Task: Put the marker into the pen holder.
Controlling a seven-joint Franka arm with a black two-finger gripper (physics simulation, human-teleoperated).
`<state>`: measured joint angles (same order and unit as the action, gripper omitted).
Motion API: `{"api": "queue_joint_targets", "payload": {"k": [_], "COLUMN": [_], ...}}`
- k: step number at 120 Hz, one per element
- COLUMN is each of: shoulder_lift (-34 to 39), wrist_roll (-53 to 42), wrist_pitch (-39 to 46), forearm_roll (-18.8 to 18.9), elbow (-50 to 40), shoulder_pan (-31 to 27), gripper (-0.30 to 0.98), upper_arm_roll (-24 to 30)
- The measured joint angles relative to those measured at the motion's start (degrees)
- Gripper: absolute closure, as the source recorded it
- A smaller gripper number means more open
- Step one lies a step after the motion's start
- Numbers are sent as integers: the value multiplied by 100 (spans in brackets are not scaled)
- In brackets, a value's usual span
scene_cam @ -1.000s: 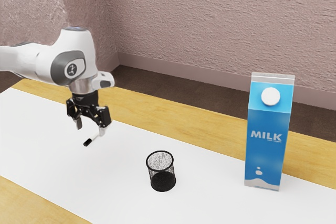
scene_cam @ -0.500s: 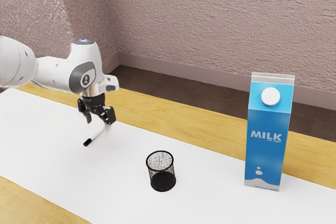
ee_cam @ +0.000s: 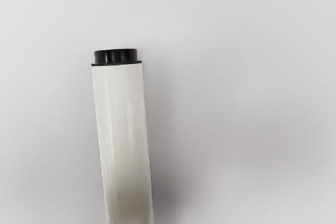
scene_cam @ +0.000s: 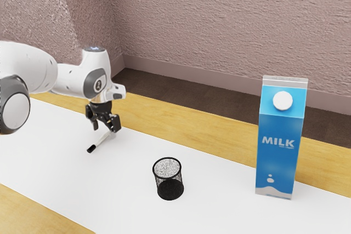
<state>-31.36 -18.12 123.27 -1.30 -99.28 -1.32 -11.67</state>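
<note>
Carton [scene_cam: 279,163] reads "MILK", finer print [scene_cam: 286,147] beneath illegible. Pincer [scene_cam: 104,130] spread at white end of marker [scene_cam: 99,142], which lies on bench [scene_cam: 55,163], apart from black mesh pen holder [scene_cam: 170,189].

Bright, even light covers the white flat surface [scene_cam: 225,195] with wood-grain edges. In the wrist view, a soft grey shadow lies beside the white cylindrical marker [ee_cam: 122,124].
</note>
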Motion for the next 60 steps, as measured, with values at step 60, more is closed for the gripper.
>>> {"api": "queue_joint_targets", "payload": {"k": [60], "shoulder_lift": [-454], "wrist_roll": [-473], "wrist_pitch": [-299], "forearm_roll": [-172], "elbow": [541], "shoulder_pan": [-70], "gripper": [13], "upper_arm_roll": [-5]}}
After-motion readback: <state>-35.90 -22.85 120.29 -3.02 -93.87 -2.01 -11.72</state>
